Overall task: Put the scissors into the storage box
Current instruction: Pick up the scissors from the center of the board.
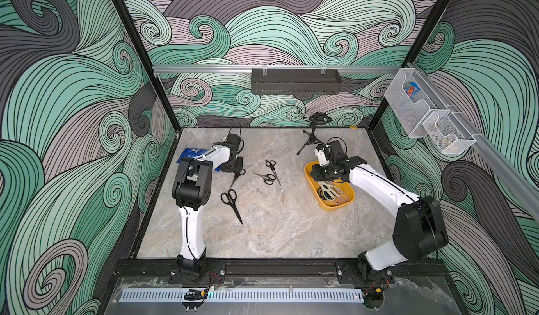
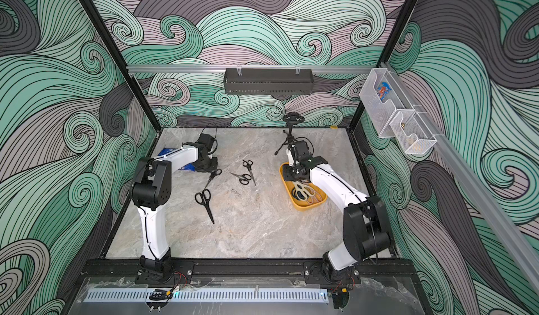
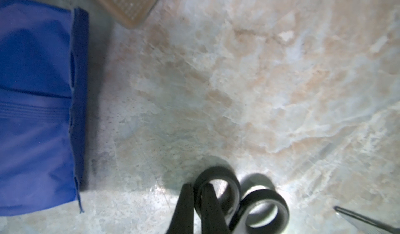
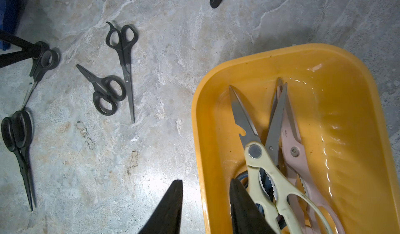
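Observation:
The yellow storage box (image 1: pixel 335 206) (image 2: pixel 303 208) (image 4: pixel 281 48) sits right of centre and holds a cream pair (image 4: pixel 266 178) and a pale pink pair (image 4: pixel 292 148) of scissors. My right gripper (image 4: pixel 205 182) (image 1: pixel 319 176) is open and straddles the box's left wall, one finger inside and one outside. My left gripper (image 3: pixel 198 192) (image 2: pixel 208 164) is shut on a handle ring of black-handled scissors (image 3: pixel 218 191) (image 1: pixel 237 176) lying on the table. Three more black pairs lie loose: a large one (image 1: pixel 232 201) (image 4: pixel 17 131) and two small ones (image 1: pixel 271 166) (image 1: pixel 266 178).
A blue pouch (image 1: pixel 191 153) (image 3: pixel 36 103) lies under the left arm, close to the left gripper. A small black tripod (image 1: pixel 313 135) stands behind the box. A black perforated tray (image 1: pixel 294 81) hangs on the back rail. White mesh baskets (image 1: pixel 408 106) hang on the right wall.

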You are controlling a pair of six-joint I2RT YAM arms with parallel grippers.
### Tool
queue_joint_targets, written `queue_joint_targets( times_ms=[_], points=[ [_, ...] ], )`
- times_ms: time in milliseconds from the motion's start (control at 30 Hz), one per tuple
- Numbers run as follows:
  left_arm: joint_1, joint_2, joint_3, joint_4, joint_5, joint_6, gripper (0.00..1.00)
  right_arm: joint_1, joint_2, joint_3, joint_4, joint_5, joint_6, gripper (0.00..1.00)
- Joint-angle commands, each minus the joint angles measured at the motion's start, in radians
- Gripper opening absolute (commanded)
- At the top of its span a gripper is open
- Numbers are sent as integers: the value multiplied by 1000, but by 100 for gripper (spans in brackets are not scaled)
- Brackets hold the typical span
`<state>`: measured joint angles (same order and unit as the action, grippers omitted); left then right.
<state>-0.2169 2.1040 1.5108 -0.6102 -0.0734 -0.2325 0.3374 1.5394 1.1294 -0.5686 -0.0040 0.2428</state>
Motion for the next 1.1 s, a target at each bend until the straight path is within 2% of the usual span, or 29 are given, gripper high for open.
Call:
queue_joint_targets(
  times_ms=[0,300,467,667,733,900,1067],
  points=[
    [6,19,39,-14,71,-10,0,5,-23,-7,10,-18,-2,40],
    [7,-82,136,-86,82,-8,0,15,-13,14,15,-49,5,39],
    [8,-112,111,-49,205,-42,0,34,-17,5,74,-129,11,39],
    [-1,-204,-73,161,460,-171,0,61,-58,-80,316,-358,97,40],
    [-14,-252,-160,259,499,-239,0,72,-83,-125,428,-412,142,41],
    [-64,-368,-337,452,482,-383,0,84,-140,-243,745,-539,278,47],
    [-150,-461,-448,538,417,-459,0,106,-115,-269,836,-568,320,52]
  ],
)
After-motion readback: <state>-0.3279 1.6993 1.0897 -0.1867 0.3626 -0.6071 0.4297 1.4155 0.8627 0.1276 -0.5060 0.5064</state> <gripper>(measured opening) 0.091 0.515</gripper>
